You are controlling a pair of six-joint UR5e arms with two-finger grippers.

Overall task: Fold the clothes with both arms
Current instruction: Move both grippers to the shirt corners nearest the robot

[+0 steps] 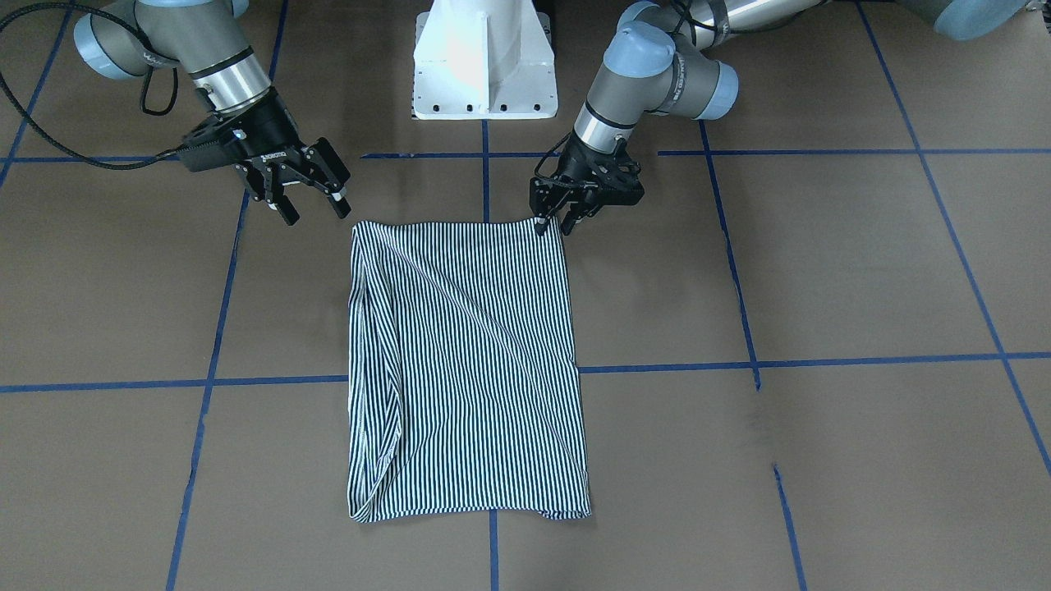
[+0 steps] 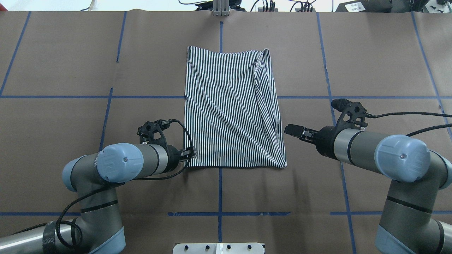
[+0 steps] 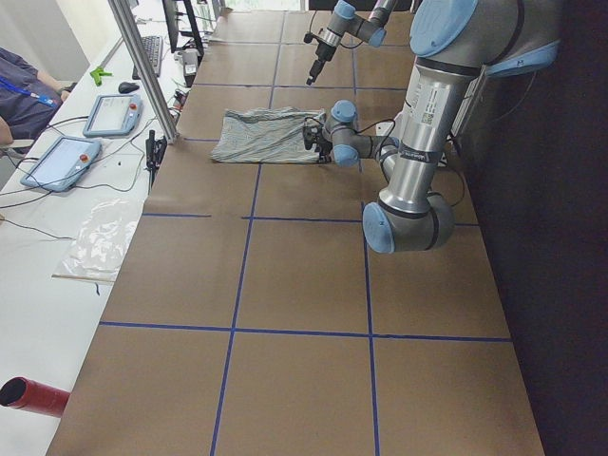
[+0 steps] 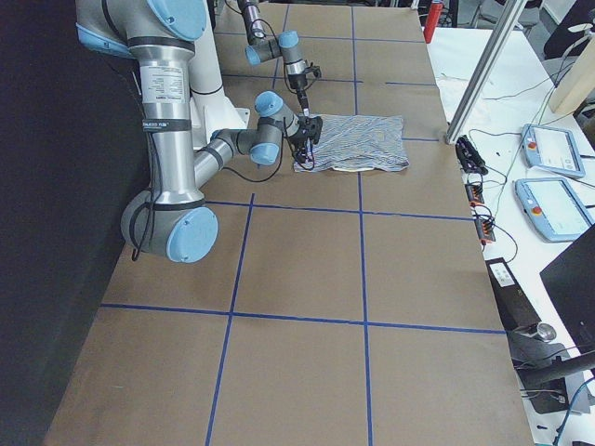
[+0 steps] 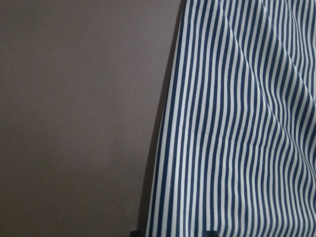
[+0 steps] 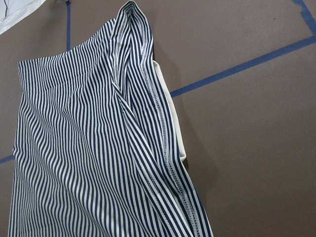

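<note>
Clearly we see the striped polo shirt lying flat, folded to a rectangle, in the middle of the bench. The left pincer is at one shirt corner on the robot's side, fingers a little apart across the edge. The right pincer hovers just beside the other such corner, fingers wide apart, holding nothing.

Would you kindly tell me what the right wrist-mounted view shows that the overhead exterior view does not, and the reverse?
Only the right wrist-mounted view shows a cream strip peeking from under the shirt's stitched folded edge. Only the overhead exterior view shows the left gripper at the shirt's near left corner and the right gripper beside its right edge, not touching it. Both show the folded striped shirt lying on the brown table with blue tape lines.
</note>
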